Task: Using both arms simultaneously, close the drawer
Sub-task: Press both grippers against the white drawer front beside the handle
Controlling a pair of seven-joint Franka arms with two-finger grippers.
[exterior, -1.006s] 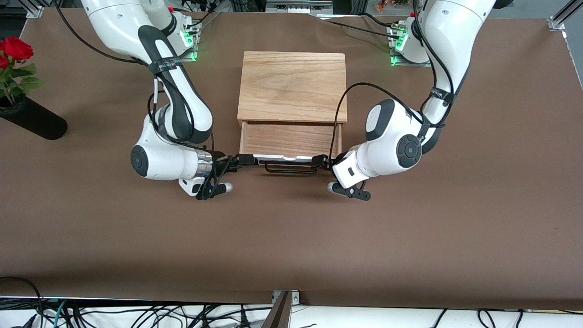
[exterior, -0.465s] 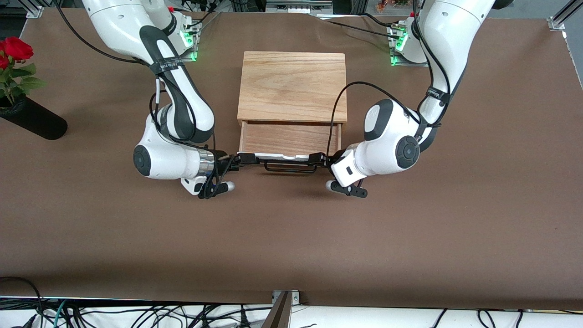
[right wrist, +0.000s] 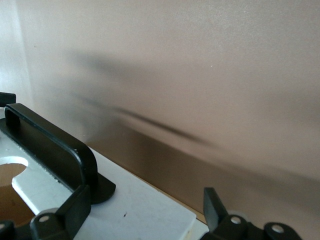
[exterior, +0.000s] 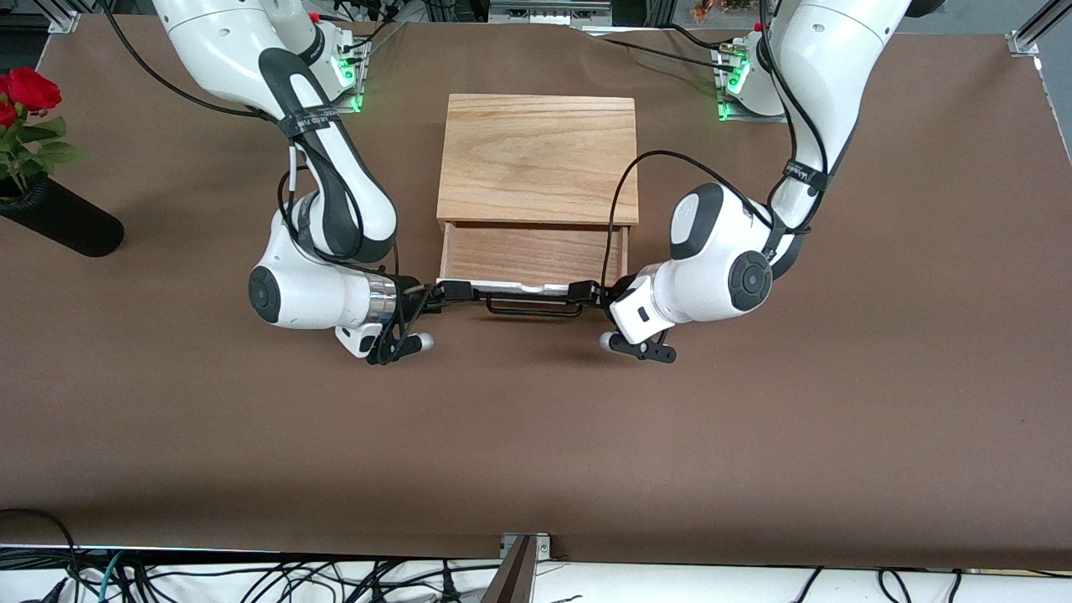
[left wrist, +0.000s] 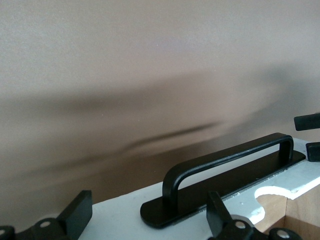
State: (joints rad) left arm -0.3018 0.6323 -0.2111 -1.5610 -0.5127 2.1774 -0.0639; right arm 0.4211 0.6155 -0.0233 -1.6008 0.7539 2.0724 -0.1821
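The drawer (exterior: 532,254), a shallow light-wood tray, stands partly out of the light-wood box (exterior: 536,159). Its white front panel (exterior: 519,289) and black bar handle (exterior: 533,311) face the front camera. My right gripper (exterior: 452,292) is at the panel's end toward the right arm, my left gripper (exterior: 584,293) at the other end. Both are open and hold nothing. In the left wrist view the gripper (left wrist: 147,215) spans the panel (left wrist: 115,215) beside the handle (left wrist: 225,160). In the right wrist view the gripper (right wrist: 145,207) spans the panel (right wrist: 140,205) beside the handle (right wrist: 50,145).
A black vase (exterior: 59,219) with a red rose (exterior: 29,88) lies at the right arm's end of the brown table (exterior: 536,435). Cables hang along the table edge nearest the front camera.
Both grippers have moved a little toward the box with the front panel. Less of the drawer's tray shows than one second ago.
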